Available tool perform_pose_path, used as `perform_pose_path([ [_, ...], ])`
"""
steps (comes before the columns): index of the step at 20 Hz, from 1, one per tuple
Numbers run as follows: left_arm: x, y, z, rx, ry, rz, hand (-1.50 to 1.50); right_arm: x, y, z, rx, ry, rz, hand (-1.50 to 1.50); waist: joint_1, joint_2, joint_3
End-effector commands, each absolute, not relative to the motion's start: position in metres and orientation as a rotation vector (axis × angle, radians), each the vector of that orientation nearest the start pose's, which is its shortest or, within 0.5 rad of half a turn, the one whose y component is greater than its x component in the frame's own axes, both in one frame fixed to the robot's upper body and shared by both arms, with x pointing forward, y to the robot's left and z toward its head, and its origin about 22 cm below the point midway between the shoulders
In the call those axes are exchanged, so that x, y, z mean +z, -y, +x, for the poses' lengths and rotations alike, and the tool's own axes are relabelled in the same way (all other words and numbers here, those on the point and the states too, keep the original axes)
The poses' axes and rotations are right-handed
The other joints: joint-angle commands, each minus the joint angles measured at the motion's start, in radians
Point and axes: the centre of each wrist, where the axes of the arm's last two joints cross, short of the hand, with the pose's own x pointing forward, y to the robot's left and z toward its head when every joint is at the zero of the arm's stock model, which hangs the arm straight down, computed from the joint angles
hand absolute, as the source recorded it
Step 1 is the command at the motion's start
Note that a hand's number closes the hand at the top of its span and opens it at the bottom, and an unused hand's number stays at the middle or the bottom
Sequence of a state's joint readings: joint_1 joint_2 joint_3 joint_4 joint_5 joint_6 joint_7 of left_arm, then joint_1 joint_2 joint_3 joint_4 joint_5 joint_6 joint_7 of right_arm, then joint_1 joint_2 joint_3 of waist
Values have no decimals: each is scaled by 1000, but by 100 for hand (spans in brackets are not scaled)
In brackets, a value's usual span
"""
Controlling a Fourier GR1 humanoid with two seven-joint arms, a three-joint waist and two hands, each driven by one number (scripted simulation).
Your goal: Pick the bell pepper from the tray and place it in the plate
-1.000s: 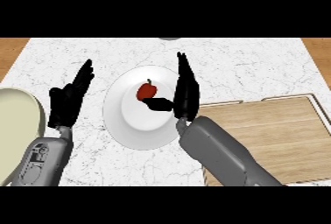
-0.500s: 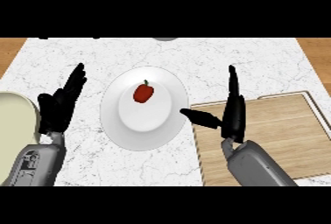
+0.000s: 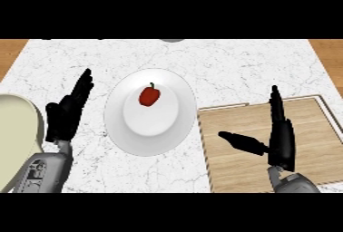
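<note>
the bell pepper (image 3: 149,95) is lying in the plate (image 3: 127,136); both the right hand (image 3: 280,136) over the tray (image 3: 231,176) and the left hand (image 3: 68,111) are showing straight fingers, holding nothing; placing looks done, nothing more seems needed.

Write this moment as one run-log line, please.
bell pepper: on plate | tray: bare | right hand: open over tray | left hand: open beside plate

a red bell pepper (image 3: 149,95), white plate (image 3: 127,136), light wood tray (image 3: 234,172), white grey-veined marble counter (image 3: 241,68), black hands.
</note>
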State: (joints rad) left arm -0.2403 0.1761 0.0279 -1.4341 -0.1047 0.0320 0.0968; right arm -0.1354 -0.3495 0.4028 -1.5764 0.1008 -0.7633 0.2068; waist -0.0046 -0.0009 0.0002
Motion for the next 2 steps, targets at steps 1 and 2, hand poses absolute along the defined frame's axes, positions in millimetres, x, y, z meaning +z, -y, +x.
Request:
perform_pose_path([
  [1, 53, -263, 299, -203, 1565, 227, 0, 32, 239, 245, -14, 1587, -570, -150, 2, 0, 0],
  [2, 55, -247, 284, -204, 1569, 219, 0, 28, 248, 249, 15, 1581, -565, -150, 5, -1, 0],
])
